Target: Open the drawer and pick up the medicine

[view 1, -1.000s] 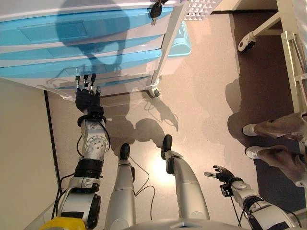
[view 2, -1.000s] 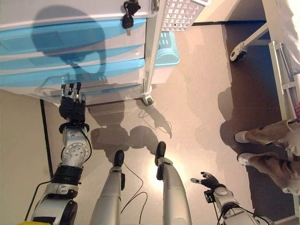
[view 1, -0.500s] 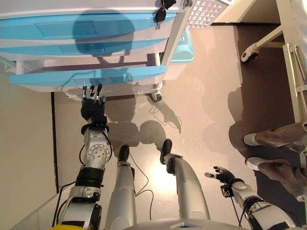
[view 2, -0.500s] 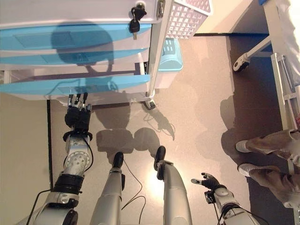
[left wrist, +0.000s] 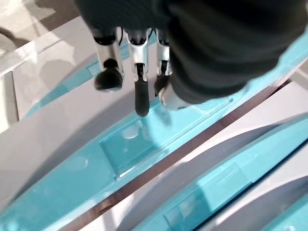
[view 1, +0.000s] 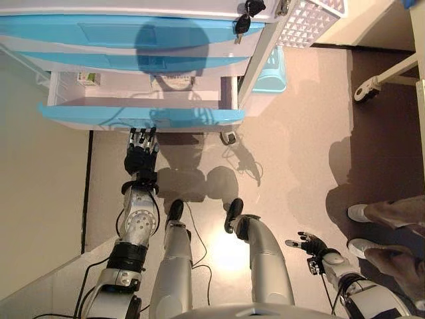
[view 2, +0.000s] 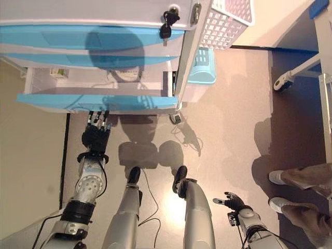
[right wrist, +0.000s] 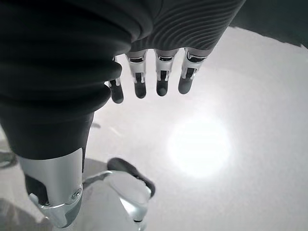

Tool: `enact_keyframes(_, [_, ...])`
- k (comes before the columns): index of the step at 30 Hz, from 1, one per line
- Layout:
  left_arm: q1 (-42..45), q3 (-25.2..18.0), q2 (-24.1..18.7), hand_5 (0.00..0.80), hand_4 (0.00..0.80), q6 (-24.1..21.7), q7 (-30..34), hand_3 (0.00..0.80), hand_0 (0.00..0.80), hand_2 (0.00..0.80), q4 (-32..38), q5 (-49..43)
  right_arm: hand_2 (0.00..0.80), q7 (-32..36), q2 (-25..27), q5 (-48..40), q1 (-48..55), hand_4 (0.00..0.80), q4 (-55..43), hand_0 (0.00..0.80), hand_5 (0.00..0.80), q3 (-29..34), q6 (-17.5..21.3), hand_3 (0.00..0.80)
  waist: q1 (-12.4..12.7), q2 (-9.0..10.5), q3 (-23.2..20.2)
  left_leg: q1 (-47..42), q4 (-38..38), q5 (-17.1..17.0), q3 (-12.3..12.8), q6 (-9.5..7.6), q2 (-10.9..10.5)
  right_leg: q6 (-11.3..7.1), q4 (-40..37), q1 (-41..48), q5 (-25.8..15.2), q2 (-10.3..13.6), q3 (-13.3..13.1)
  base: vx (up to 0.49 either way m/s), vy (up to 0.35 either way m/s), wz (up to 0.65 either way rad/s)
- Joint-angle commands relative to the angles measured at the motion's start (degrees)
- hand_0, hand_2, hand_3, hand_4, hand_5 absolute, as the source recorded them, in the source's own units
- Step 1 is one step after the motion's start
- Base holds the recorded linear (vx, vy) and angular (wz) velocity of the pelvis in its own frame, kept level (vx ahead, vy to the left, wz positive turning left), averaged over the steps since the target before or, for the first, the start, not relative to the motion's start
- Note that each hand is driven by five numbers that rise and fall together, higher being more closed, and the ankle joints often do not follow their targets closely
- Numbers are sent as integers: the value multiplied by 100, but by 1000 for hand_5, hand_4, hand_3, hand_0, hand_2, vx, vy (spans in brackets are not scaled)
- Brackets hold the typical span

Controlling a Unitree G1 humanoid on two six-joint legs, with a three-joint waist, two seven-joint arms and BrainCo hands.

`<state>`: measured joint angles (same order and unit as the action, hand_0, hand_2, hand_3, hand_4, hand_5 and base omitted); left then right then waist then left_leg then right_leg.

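Far left, inside the open drawer [view 1: 139, 117]: a small green-and-white box [view 1: 86, 78] tucked in the back corner, likely the medicine, though too small to tell for sure. Drawer pulled well out from the cabinet [view 2: 78, 13], its blue front clear of the two closed drawers above, but opening still under way.

Just below that front, toward its left half: left hand [view 1: 141, 151], fingers [left wrist: 140, 94] reaching up to the blue panel near its recessed grip. Cannot tell whether the tips touch the panel or hover just off it.

Further right in the drawer: a pale rectangular box toward the back, unclear what. Nothing lifted from the drawer; finishing the opening, reaching over the front and taking the medicine left to do.

Right of the drawer: keys [view 1: 242, 20] hanging from the cabinet lock, a white mesh basket [view 1: 309, 18] on the cabinet's side, a light blue bin [view 1: 269, 72] on the floor below it.

Lower right: right hand [view 1: 309, 242], fingers spread and empty, low by the robot's side, well apart from the cabinet. Far right: a person's shoes [view 1: 362, 212].
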<state>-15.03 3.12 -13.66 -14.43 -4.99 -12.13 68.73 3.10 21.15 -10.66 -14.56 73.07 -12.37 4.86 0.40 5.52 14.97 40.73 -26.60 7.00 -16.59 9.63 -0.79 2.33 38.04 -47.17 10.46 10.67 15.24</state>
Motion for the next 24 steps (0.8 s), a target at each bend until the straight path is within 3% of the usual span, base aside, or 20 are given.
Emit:
enact_keyframes(1, [-390, -307, -395, 800, 800, -765, 1128, 800, 800, 800, 2444, -505, 0, -88, 257, 99, 455, 0, 180, 0, 0, -83, 7, 0, 127, -150, -719, 616, 171, -597, 19, -689, -540, -455, -72, 302, 186, -125, 108, -8, -41, 9])
enact_keyframes(24, [423, 301, -340, 800, 800, -235, 1457, 800, 800, 800, 2802, -272, 0, -205, 293, 103, 274, 0, 110, 0, 0, -61, 24, 0, 525, -154, -475, 564, 90, -692, -480, -641, -645, -347, 440, 499, 623, 33, 602, 1, -42, 14])
